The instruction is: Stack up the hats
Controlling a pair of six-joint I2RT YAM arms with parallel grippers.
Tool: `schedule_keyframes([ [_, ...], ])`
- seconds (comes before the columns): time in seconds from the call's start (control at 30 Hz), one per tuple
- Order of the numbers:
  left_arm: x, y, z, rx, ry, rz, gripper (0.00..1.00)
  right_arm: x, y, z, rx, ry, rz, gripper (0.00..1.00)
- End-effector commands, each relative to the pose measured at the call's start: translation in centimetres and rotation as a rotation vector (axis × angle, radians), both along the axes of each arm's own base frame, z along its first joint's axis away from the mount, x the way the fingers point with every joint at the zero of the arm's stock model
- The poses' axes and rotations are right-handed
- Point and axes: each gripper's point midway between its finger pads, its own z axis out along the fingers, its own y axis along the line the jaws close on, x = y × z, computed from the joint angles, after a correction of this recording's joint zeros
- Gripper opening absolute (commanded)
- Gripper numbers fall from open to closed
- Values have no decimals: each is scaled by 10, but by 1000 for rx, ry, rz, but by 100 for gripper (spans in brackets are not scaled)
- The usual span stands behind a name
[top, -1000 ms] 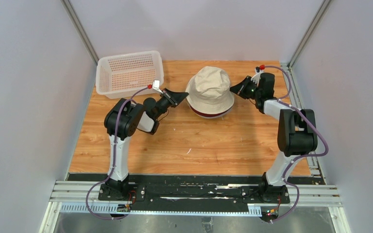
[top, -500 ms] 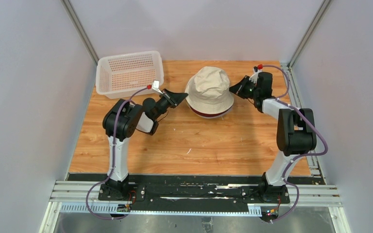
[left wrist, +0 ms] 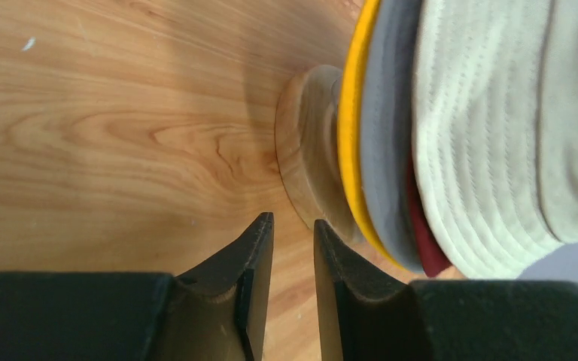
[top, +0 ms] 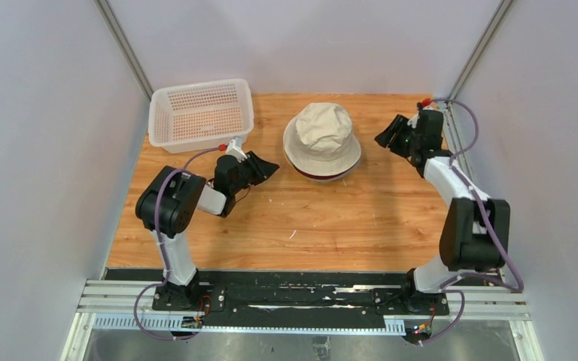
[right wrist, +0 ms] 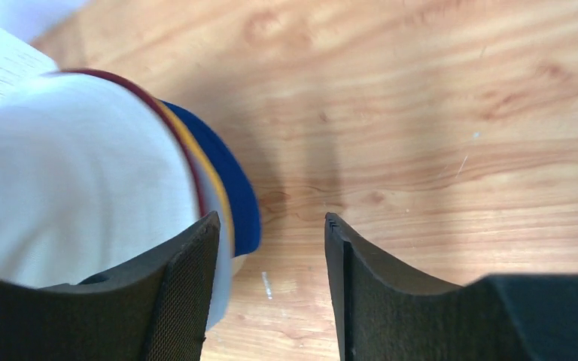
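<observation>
Left gripper (left wrist: 293, 226), slightly parted and empty, and right gripper (right wrist: 271, 222), spread wide and empty, are shown flanking the hats (top: 322, 139). These are stacked, beige uppermost, on the wooden stand (left wrist: 312, 158) at mid-worktop (top: 308, 218). A floppy brim could be snagged by a passing finger, and the stack dragged askew.

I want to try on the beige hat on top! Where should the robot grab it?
Probably grab the beige hat by its floppy brim, pinched from the left and right sides. The brim sticks out thin past the wide round crown, so jaws fit over it. The left gripper and right gripper flank it, both open. Pinch only the top brim; other hats lie right beneath.
</observation>
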Motion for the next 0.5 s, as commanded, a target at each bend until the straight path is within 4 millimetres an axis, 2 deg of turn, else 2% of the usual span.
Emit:
schedule_keyframes([
  [0.0,-7,20,25,100,-68,73,31,-17,-10,61,-51,-137,-6,54],
  [0.07,-13,26,47,130,-122,101,31,-28,-2,88,-31,-206,30,56],
  [0.13,-18,31,78,142,-199,125,33,-39,11,118,17,-289,83,56],
  [0.23,-25,33,136,133,-344,130,36,-53,34,154,122,-394,170,60],
  [0.37,-27,22,212,82,-497,83,40,-62,73,182,261,-450,298,61],
  [0.47,-22,3,247,43,-564,3,40,-62,100,190,301,-440,382,61],
])
